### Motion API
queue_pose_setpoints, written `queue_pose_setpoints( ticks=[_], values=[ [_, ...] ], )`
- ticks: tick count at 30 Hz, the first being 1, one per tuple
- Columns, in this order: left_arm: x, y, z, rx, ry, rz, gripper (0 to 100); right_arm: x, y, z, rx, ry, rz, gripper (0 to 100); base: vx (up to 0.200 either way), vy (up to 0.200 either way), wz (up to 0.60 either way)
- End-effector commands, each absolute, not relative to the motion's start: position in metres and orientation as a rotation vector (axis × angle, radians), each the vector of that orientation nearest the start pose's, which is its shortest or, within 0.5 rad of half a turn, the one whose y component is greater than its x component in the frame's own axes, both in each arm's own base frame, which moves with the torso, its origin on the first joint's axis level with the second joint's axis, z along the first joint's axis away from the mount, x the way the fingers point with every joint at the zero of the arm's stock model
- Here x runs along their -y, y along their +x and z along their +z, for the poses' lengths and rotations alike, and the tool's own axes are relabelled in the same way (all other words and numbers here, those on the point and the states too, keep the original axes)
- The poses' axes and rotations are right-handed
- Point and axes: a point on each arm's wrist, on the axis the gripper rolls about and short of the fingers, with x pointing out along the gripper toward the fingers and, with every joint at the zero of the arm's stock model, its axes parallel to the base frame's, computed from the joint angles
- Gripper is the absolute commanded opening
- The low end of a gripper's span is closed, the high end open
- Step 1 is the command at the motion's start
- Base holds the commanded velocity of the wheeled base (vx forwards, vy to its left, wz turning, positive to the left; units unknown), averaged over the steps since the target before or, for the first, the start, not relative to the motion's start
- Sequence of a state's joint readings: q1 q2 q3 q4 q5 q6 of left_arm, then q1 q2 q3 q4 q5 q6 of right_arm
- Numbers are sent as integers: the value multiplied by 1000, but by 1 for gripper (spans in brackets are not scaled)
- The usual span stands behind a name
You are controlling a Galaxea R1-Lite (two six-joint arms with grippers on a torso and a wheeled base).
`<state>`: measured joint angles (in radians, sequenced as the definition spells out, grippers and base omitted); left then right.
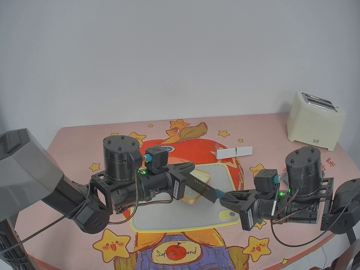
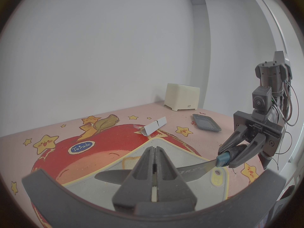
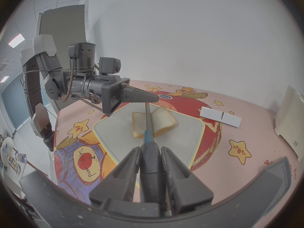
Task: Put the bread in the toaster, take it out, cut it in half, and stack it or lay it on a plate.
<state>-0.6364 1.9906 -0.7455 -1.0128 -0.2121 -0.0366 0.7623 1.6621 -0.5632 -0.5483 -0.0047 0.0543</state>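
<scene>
Right gripper (image 1: 225, 198), lower right of centre in the head view, is clamping the teal handle of the knife (image 1: 204, 189). The blade is crossing over the bread (image 1: 201, 176), one slice lying on the grey cutting board (image 1: 180, 216) at mid-frame. Left gripper (image 1: 190, 166) is pressing with fingers pinched together on top of the blade near its tip. Toaster (image 1: 315, 120) is standing at the right edge, well apart.
</scene>
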Motion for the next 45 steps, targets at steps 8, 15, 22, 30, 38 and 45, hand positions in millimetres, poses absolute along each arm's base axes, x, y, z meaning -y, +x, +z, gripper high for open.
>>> queue_pose_setpoints(
  ticks=[8, 15, 22, 30, 38, 45],
  values=[
    [210, 277, 107, -257, 17, -841, 0, -181, 190, 122, -547, -161, 722, 0, 0, 0, 0],
    [211, 278, 108, -252, 17, -840, 0, -180, 189, 126, -533, -157, 724, 0, 0, 0, 0],
    [210, 276, 105, -264, 19, -839, 0, -180, 189, 124, -541, -160, 723, 0, 0, 0, 0],
    [210, 277, 101, -275, 21, -838, 0, -180, 189, 129, -521, -151, 725, 0, 0, 0, 0],
    [211, 276, 99, -288, 17, -838, 0, -180, 189, 131, -514, -147, 724, 0, 0, 0, 0],
    [210, 274, 97, -297, 19, -841, 0, -178, 188, 135, -499, -142, 723, 0, 0, 0, 0]
  ],
)
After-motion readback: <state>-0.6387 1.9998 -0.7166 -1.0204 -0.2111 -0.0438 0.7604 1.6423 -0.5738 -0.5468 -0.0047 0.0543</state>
